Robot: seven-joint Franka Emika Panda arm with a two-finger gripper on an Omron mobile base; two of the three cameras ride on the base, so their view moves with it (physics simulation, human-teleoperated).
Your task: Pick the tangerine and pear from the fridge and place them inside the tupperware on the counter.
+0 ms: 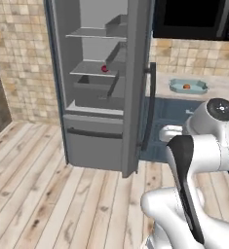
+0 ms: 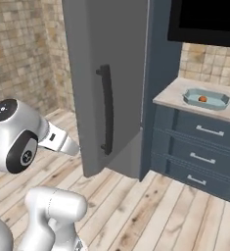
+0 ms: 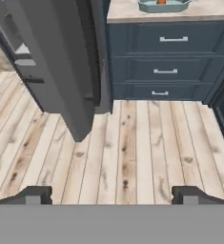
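Note:
The fridge (image 1: pixel 94 141) stands open, its door (image 2: pixel 87 73) swung toward the counter (image 1: pixel 223 87). The dark red pear (image 1: pixel 104 68) rests on a middle shelf inside. On the counter sits the pale blue-green tupperware (image 1: pixel 175 86) with the orange tangerine (image 1: pixel 186 86) inside it; both appear again from the right, tupperware (image 2: pixel 190 96) and tangerine (image 2: pixel 202 98). My gripper (image 3: pixel 113 195) is open, fingertips (image 3: pixel 37 194) wide apart with nothing between them, high over the wooden floor and facing the drawers below the tupperware (image 3: pixel 147 6).
The open fridge door with its dark bar handle (image 2: pixel 105 110) stands between the fridge interior and the counter. Dark blue drawers (image 3: pixel 166 71) run under the worktop. A black microwave (image 1: pixel 194 19) hangs above. Wooden floor (image 3: pixel 127 152) lies open in front.

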